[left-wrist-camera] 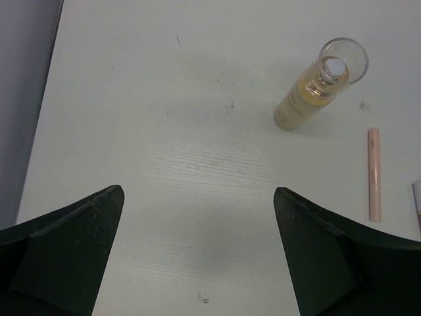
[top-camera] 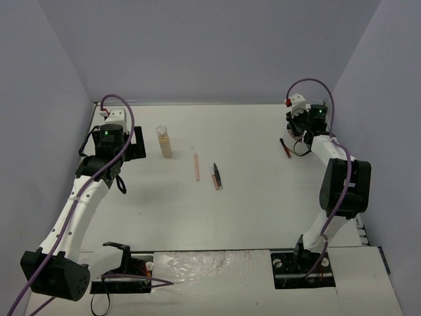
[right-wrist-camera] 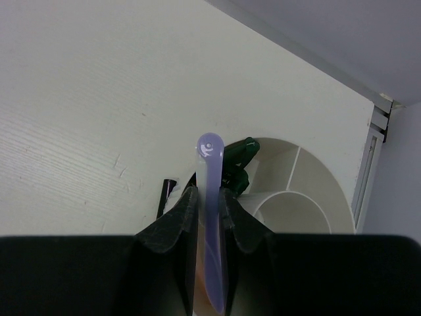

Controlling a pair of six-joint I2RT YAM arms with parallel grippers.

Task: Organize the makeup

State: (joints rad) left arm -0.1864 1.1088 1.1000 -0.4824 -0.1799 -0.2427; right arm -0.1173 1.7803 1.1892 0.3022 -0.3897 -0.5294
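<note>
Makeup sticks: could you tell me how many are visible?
5: pink stick mid-table; black stick, reddish stick beside it; dark stick by right gripper; lilac stick in it. Others may hide.

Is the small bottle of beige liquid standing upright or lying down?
Upright. In the top view the bottle stands on its base, clear cap up; the left wrist camera looks down onto the cap.

White table (top-camera: 256,204), lightly scuffed, boxed in by pale grey walls (top-camera: 210,46). White round divided bowl (right-wrist-camera: 316,172) at far right corner, partly hidden.
</note>
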